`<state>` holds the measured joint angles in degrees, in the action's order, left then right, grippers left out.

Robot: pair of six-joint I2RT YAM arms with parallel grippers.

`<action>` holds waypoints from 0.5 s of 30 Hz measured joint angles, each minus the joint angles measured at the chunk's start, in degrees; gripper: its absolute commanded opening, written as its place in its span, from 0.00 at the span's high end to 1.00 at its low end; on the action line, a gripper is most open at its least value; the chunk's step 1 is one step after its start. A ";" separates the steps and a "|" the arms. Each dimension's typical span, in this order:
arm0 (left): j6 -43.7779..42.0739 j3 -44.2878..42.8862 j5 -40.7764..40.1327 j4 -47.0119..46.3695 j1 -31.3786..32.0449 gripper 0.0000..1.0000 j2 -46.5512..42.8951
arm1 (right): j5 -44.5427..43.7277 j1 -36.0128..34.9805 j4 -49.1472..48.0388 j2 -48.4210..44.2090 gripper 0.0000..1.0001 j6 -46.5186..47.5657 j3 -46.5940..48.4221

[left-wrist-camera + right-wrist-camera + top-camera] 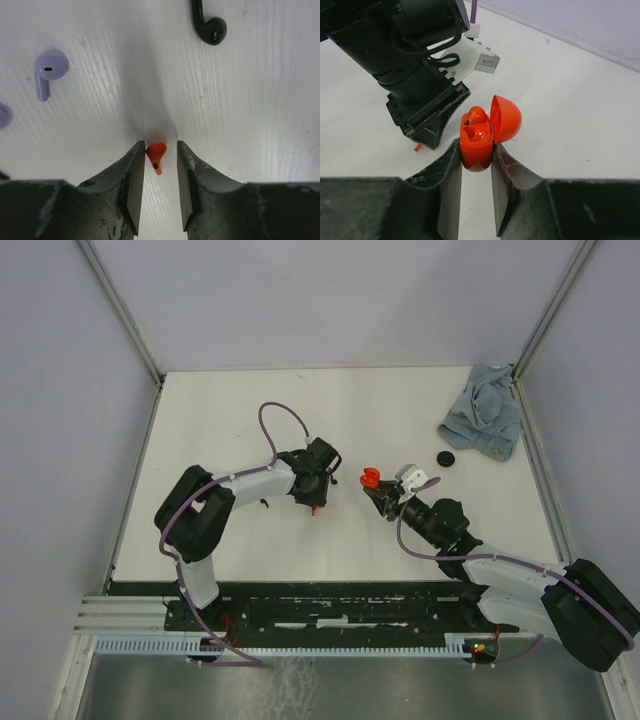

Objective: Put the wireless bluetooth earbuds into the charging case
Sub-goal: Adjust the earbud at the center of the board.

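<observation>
My right gripper [475, 146] is shut on an open red charging case [476, 150], held well above the table, its lid [506, 119] hinged back to the right. One red earbud [476, 115] sits in the far slot; the near slot is empty. In the top view the case [369, 478] is at table centre. My left gripper [161, 146] is open, pointing down at the table, with a loose red earbud [156, 156] lying between its fingertips against the left finger. A lilac earbud [48, 72] and a black earbud [210, 27] lie beyond it.
The left gripper [427, 112] stands close to the left of the case, the two grippers nearly facing in the top view. A black round disc [446, 458] and a crumpled blue-grey cloth [485, 410] lie at the back right. Another lilac piece [2, 116] shows at the frame's left edge.
</observation>
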<state>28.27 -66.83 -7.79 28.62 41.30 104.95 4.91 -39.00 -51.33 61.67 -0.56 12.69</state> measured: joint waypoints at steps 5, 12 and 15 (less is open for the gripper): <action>-0.04 -1.14 0.50 -0.02 0.33 0.61 0.44 | -0.02 0.00 0.00 0.00 0.98 0.00 0.00; -0.04 -1.18 -0.42 0.85 0.37 0.60 0.44 | -0.02 0.00 0.00 0.00 0.98 0.00 0.00; -0.07 -1.29 -1.38 2.29 0.59 0.60 0.44 | -0.02 0.00 0.00 0.00 0.98 0.00 0.00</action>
<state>28.21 -68.12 -9.17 30.92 41.89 105.38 4.89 -39.00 -51.33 61.67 -0.56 12.69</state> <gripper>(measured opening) 0.400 0.327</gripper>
